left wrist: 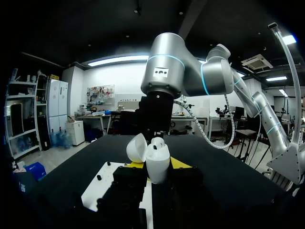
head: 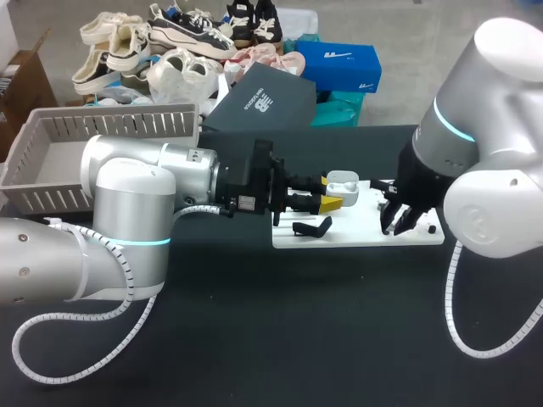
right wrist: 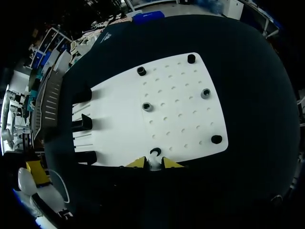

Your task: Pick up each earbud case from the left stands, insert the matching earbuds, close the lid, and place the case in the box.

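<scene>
1. Centrally in the head view, the left gripper [head: 329,193] clamps the white oval earbud case [head: 342,180], lid flipped open, above the flat white perforated board [head: 365,234].
2. Right of centre, the right gripper [head: 396,222] hangs low over that board; its yellow tips stand narrow, pinching a small white earbud [right wrist: 152,163].
3. Upper left sits a grey slatted plastic basket [head: 51,144], just behind the left arm.

News caption: A white perforated board [head: 356,233] lies on the black table [head: 280,339]. Behind the board, a dark grey box [head: 259,100] appears to rest at the table's far edge.
</scene>
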